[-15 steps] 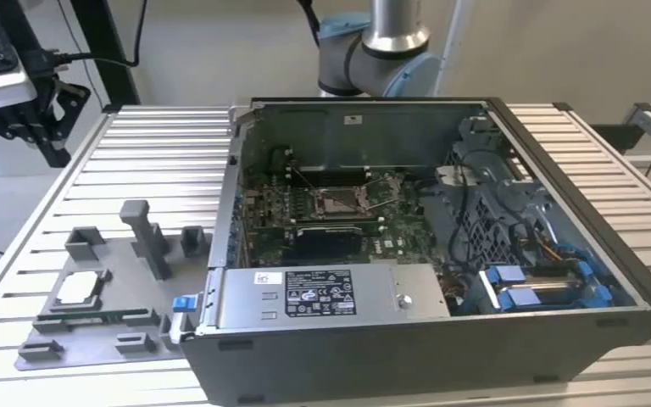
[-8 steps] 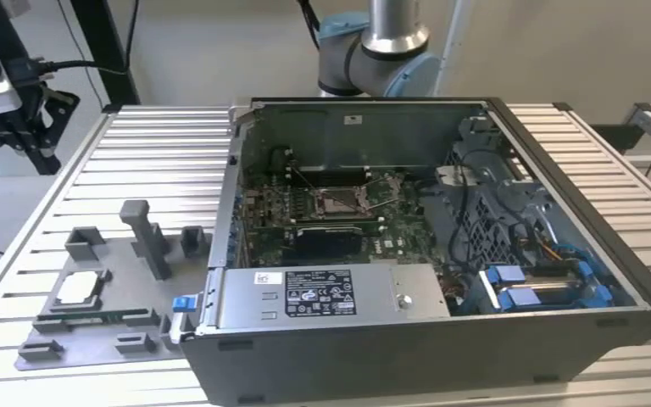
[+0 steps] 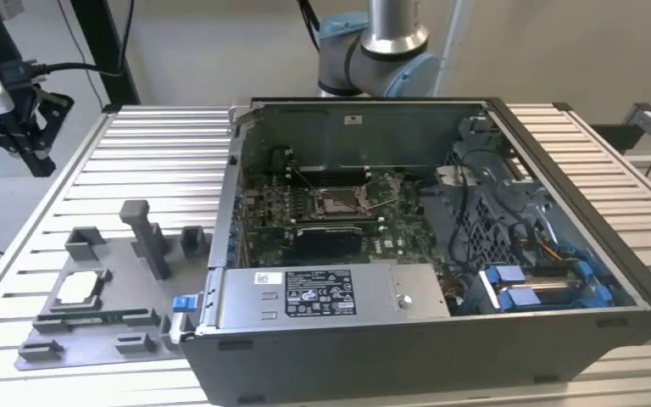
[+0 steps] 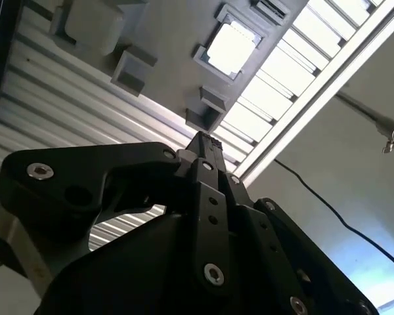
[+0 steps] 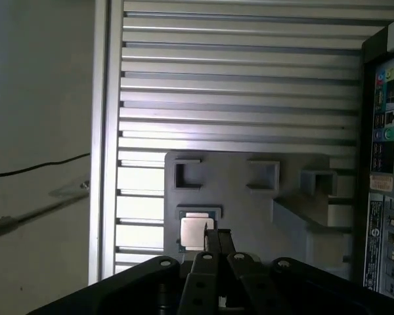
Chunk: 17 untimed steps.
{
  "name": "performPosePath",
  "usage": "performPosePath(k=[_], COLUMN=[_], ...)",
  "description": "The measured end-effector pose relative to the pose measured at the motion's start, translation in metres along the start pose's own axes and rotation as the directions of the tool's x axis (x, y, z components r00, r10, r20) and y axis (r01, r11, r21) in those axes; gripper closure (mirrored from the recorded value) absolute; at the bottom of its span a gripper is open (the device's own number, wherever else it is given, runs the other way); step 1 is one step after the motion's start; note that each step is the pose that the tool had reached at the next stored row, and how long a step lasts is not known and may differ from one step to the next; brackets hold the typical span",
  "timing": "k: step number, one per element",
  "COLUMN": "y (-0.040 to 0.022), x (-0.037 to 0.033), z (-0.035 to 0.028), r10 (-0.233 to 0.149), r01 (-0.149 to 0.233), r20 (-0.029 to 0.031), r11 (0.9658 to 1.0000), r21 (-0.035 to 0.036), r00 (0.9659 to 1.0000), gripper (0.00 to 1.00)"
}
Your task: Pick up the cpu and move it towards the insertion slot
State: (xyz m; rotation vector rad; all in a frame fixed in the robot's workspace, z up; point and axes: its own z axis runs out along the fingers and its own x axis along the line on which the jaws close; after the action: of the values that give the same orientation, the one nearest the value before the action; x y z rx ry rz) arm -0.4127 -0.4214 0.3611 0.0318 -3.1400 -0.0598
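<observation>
Cpu (image 3: pixel 80 289) lies in grey fixture (image 3: pixel 133 292) on slatted table (image 3: pixel 156 153).

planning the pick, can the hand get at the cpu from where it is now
Probably yes: the cpu lies uncovered in its holder on the grey fixture plate, and the hand hangs higher up with nothing between them.

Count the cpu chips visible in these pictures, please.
1. The cpu lies in its square holder on the grey fixture plate, at the exterior view's left of the open computer case. The insertion slot looks empty; parts of the case interior are hidden.
</observation>
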Motion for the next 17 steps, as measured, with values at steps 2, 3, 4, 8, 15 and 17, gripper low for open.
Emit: performPosePath(k=[2, 3, 4, 8, 15, 17], y=[0.0, 0.0, 0.0, 0.0, 0.0, -0.0001], x=[0.0, 0.0, 0.0, 0.0, 0.0, 0.0], z=[0.0, 0.0, 0.0, 0.0, 0.0, 0.0009], r10=[0.0, 0.0, 0.0, 0.0, 0.0, 0.0], r01=[0.0, 0.0, 0.0, 0.0, 0.0, 0.0], r20=[0.0, 0.0, 0.0, 0.0, -0.0002, 0.0], r11=[1.0, 1.0, 1.0, 1.0, 1.0, 1.0], r21=[0.0, 0.0, 0.0, 0.0, 0.0001, 0.0], r00=[1.0, 1.0, 1.0, 1.0, 1.0, 1.0], gripper=[1.0, 1.0, 1.0, 1.0, 1.0, 1.0])
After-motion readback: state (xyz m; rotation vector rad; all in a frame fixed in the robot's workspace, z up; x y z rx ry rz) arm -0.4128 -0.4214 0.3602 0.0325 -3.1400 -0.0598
